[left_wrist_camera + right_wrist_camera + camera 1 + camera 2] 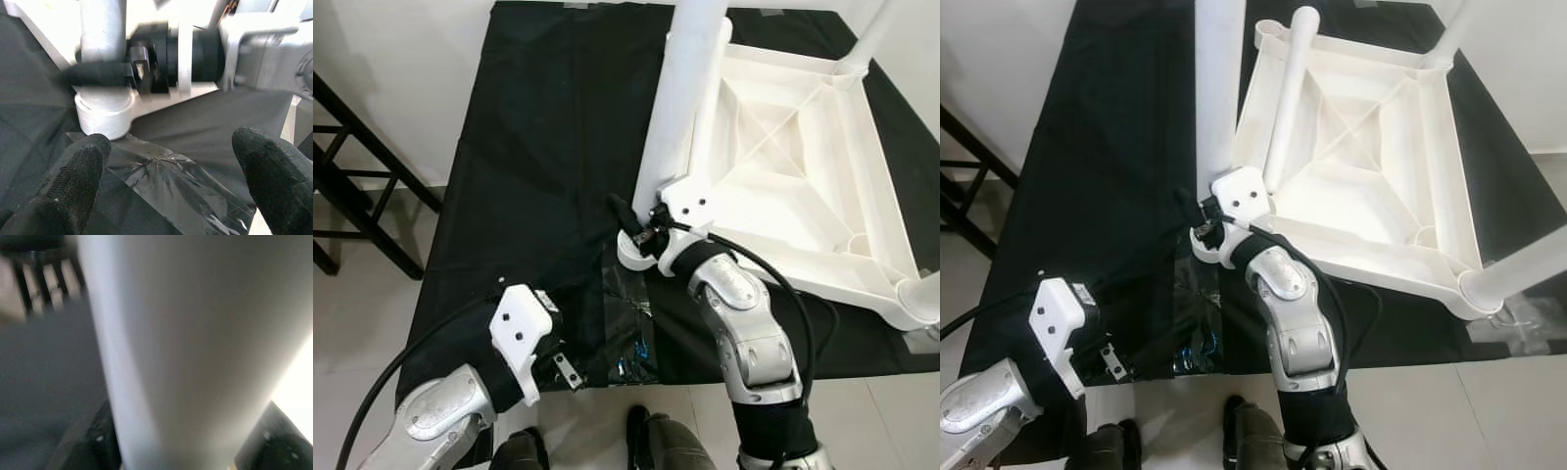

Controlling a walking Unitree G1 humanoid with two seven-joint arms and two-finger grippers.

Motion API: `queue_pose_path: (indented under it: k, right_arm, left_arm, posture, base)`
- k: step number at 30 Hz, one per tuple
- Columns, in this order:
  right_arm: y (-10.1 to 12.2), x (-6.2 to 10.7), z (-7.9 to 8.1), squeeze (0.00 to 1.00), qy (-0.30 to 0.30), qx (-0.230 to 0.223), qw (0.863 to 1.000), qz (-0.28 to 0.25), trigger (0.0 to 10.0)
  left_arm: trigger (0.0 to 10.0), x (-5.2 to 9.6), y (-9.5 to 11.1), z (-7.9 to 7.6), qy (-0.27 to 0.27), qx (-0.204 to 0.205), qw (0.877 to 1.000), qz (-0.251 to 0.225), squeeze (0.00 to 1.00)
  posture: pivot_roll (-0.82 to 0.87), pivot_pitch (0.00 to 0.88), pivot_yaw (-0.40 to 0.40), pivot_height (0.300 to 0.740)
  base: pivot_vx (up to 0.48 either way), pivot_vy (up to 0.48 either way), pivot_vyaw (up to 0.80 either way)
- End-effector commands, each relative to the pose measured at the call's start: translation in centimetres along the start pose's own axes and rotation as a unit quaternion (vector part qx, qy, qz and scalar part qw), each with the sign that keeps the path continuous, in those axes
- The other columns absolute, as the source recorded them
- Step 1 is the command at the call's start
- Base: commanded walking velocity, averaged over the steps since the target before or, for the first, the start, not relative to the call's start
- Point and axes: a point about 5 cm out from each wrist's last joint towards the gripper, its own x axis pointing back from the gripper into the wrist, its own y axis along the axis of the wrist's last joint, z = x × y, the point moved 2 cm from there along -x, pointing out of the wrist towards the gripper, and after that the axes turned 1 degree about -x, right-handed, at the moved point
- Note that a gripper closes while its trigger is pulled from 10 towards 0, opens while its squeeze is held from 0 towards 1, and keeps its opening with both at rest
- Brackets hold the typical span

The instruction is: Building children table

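Black cloth (538,147) covers the work table, and I see the white table (803,166) lying upside down on it. My right gripper (641,230) has its jaws clamped, as far as the blur allows, on the near leg (680,98) at its socket. My left gripper (166,161) hovers nearby, jaws apart, above crinkled plastic (171,181)
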Motion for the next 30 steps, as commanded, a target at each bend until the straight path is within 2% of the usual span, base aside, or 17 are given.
queue_pose_path:
  k: [1,3,4,6,7,8,9,10,12,13,16,18,22,25,27,29,30]
  right_arm:
    - [-0.8,-0.2,0.2,1.0,0.02,-0.013,1.0,0.02,10.0]
    - [1.0,-0.7,0.0,1.0,0.069,-0.023,0.997,-0.018,10.0]
    - [1.0,-0.7,0.0,1.0,0.069,-0.023,0.997,-0.018,10.0]
    - [2.5,-1.0,-0.3,1.0,0.132,-0.022,0.99,-0.047,10.0]
    - [2.5,-1.0,-0.3,1.0,0.132,-0.022,0.99,-0.047,10.0]
    - [3.0,-0.8,-0.3,0.16,0.19,-0.012,0.98,-0.054,10.0]
    - [3.2,-0.4,-0.6,0.0,0.247,0.026,0.967,-0.05,10.0]
    - [3.2,-0.4,-0.6,0.0,0.247,0.026,0.967,-0.05,10.0]
    - [3.2,0.3,-1.3,0.0,0.323,0.078,0.943,-0.039,10.0]
    - [3.2,0.3,-1.3,0.0,0.323,0.078,0.943,-0.039,10.0]
    - [3.6,0.7,-2.8,0.0,0.378,0.078,0.922,-0.025,10.0]
    - [3.6,0.7,-3.2,0.0,0.389,0.079,0.918,-0.02,10.0]
    - [3.8,0.4,-4.7,0.0,0.431,0.066,0.9,0.0,10.0]
    - [3.8,0.3,-5.1,0.0,0.435,0.064,0.898,0.003,10.0]
    - [3.7,0.0,-6.1,0.0,0.438,0.065,0.897,0.014,10.0]
    - [3.7,0.0,-6.1,0.0,0.438,0.065,0.897,0.014,10.0]
    - [3.8,0.0,-6.2,0.0,0.444,0.061,0.894,0.013,4.3]
  left_arm:
    - [10.0,0.1,-0.3,-0.1,-0.002,0.006,1.0,0.002,0.0]
    - [10.0,0.1,-0.3,-0.1,-0.002,0.005,1.0,0.002,0.0]
    - [10.0,0.1,-0.3,-0.1,-0.002,0.005,1.0,0.002,0.0]
    - [10.0,0.0,-0.3,-0.1,-0.002,0.004,1.0,0.002,0.0]
    - [10.0,0.0,-0.3,-0.1,-0.002,0.004,1.0,0.002,0.0]
    - [10.0,0.0,-0.2,-0.1,-0.002,0.004,1.0,0.002,0.0]
    - [10.0,0.0,-0.2,-0.1,-0.001,0.003,1.0,0.002,0.0]
    - [10.0,0.0,-0.2,-0.1,-0.001,0.003,1.0,0.002,0.0]
    - [10.0,0.0,-0.2,-0.1,-0.001,0.003,1.0,0.003,0.0]
    - [10.0,0.0,-0.2,-0.1,-0.001,0.003,1.0,0.003,0.0]
    - [10.0,0.2,-0.2,-0.1,0.0,0.0,1.0,0.006,0.0]
    - [10.0,0.3,-0.1,-0.1,0.001,-0.001,1.0,0.007,0.0]
    - [10.0,0.7,-0.1,0.1,0.008,-0.006,1.0,0.011,0.0]
    - [10.0,0.8,-0.1,0.2,0.009,-0.007,1.0,0.012,0.0]
    - [10.0,0.9,0.0,0.3,0.012,-0.013,1.0,0.009,0.0]
    - [10.0,0.9,0.0,0.3,0.012,-0.013,1.0,0.009,0.0]
    - [10.0,1.0,0.1,0.4,0.015,-0.015,1.0,0.008,0.0]
  posture:
    - [0.07,0.292,-0.095,0.74]
    - [0.07,0.292,-0.094,0.74]
    - [0.07,0.292,-0.094,0.74]
    - [0.08,0.292,-0.094,0.74]
    - [0.08,0.292,-0.094,0.74]
    - [0.08,0.292,-0.095,0.74]
    - [0.09,0.293,-0.093,0.74]
    - [0.09,0.293,-0.093,0.74]
    - [0.1,0.293,-0.092,0.74]
    - [0.1,0.293,-0.092,0.74]
    - [0.12,0.299,-0.093,0.74]
    - [0.13,0.3,-0.093,0.74]
    - [0.14,0.303,-0.098,0.74]
    - [0.14,0.303,-0.097,0.74]
    - [0.15,0.303,-0.101,0.74]
    - [0.15,0.303,-0.101,0.74]
    - [0.15,0.303,-0.104,0.74]
  base:
    - [0.0,0.0,0.0]
    - [0.0,0.0,0.0]
    - [0.0,0.0,0.0]
    - [0.0,0.0,0.0]
    - [0.0,0.0,0.0]
    - [0.0,0.0,0.0]
    - [0.0,0.0,0.0]
    - [0.0,0.0,0.0]
    - [0.0,0.0,0.0]
    - [0.0,0.0,0.0]
    - [0.0,0.0,0.0]
    - [0.0,0.0,0.0]
    - [0.0,0.0,0.0]
    - [0.0,0.0,0.0]
    - [0.0,0.0,0.0]
    - [0.0,0.0,0.0]
    - [0.0,0.0,0.0]
